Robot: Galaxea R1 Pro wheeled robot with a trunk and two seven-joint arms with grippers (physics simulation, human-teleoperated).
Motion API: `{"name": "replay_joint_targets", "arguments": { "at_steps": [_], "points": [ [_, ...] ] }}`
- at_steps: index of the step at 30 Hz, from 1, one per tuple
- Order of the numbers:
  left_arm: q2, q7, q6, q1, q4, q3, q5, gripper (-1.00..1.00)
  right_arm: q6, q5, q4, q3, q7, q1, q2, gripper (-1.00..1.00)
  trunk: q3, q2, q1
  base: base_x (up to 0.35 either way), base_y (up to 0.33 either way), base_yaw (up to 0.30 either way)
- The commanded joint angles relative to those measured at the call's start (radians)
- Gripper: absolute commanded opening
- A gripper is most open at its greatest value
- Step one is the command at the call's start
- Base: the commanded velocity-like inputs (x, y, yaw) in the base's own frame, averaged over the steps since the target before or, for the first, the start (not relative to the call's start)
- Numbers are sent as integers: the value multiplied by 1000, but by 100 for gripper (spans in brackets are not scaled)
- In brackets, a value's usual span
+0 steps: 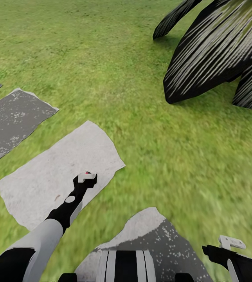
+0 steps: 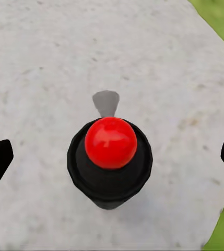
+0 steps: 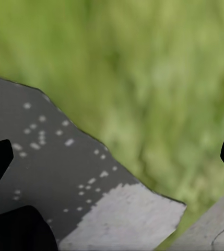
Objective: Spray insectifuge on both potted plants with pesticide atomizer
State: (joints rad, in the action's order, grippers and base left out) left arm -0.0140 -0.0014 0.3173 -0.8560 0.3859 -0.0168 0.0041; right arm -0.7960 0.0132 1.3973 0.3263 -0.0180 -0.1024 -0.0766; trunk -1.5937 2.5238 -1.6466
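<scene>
The left gripper (image 1: 86,177) hangs over the pale stepping stone (image 1: 44,176), fingers spread wide on either side of the pesticide atomizer (image 2: 110,162) (red-capped, seen from above), which stands on that stone, ungripped. The right gripper (image 1: 231,243), well right of the stone, is open and empty above grass (image 1: 188,156). Beyond the stone lies a striped agave (image 1: 216,51).

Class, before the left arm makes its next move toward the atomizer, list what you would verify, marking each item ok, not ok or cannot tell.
1. Pesticide atomizer upright on the pale stepping stone: ok.
2. Left gripper open wide: ok.
3. Atomizer centred between its fingers: ok.
4. Fingers low enough to close on the atomizer: cannot tell.
5. Atomizer gripped: not ok.
6. Right gripper open and empty: ok.
</scene>
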Motion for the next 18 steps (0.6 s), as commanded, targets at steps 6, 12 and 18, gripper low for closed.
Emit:
{"name": "replay_joint_targets", "arguments": {
  "at_steps": [6,12,18],
  "points": [
    [0,0,3,0,-1,-2,1,100,-5,1,1,0,-2,0,0,100,-1,0,0,-6,0,0],
    [-4,0,3,0,-1,-2,1,100,-5,2,1,0,-2,0,0,100,-5,0,0,0,0,0],
    [-7,0,3,0,-1,-2,1,100,-5,1,1,0,-2,0,0,100,-8,0,0,0,0,0]
  ]
}}
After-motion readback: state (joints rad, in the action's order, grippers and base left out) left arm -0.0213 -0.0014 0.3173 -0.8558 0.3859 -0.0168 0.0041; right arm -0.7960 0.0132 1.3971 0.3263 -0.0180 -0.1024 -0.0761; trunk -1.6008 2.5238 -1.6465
